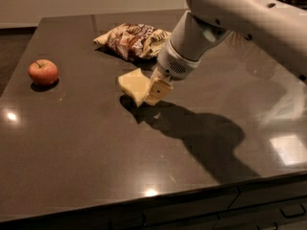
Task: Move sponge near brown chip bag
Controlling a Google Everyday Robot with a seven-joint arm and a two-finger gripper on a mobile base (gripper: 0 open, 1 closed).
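Note:
The pale yellow sponge (133, 84) is held just above the dark table, a little in front of the brown chip bag (134, 40). The bag lies crumpled at the back middle of the table. My gripper (152, 94) is shut on the sponge's right end, with a cream finger (159, 89) with a dark dot showing in front. The white arm comes in from the upper right and covers the bag's right edge.
A red apple (43, 72) sits at the left side of the table (86, 143). A jar of brown bits shows at the top right corner. The table's front edge runs along the bottom, with drawers below.

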